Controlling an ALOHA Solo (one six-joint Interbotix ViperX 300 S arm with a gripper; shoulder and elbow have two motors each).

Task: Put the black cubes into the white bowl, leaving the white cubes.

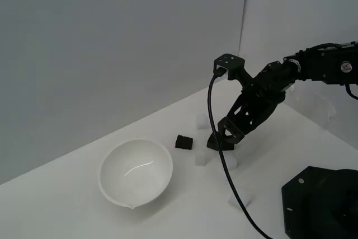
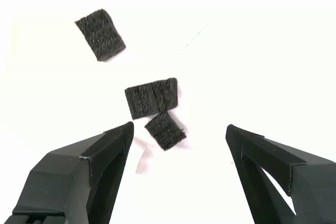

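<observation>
In the wrist view, the claw (image 2: 178, 140) is seen released, its two black fingers (image 2: 100, 156) spread wide with nothing held between them. Just beyond the fingertips, toward the claw's 12 o'clock, three black cubes are seen on the white desk (image 2: 273, 51). The nearest black cube (image 2: 165, 130) is set cornerwise and is touched, or very nearly so, by the middle black cube (image 2: 151, 98) directly behind it. The farthest black cube (image 2: 100, 34) lies apart from the pair, toward 11 o'clock. A white cube can be faintly made out beside the left finger's tip in this view, though the desk is washed out to plain white.

In the exterior view, a black base plate (image 1: 319, 205) is seen nearest the camera, at the 4 o'clock corner of the picture. Nearby, a white cube (image 1: 239, 198) is crossed by the black cable (image 1: 224, 166) that hangs from the arm. The white bowl (image 1: 136, 172) is seen upright on the desk, at about 8 o'clock from the claw (image 1: 222, 138), with its pouring lip turned toward the camera; nothing is seen inside it. Two more white cubes (image 1: 201, 159) (image 1: 230, 162) are seen just below the claw tips. One black cube (image 1: 184, 142) is seen between the bowl and the claw, near the bowl's rim but not touching it. A further white cube (image 1: 201, 120) is seen behind, toward the grey wall (image 1: 112, 54).
</observation>
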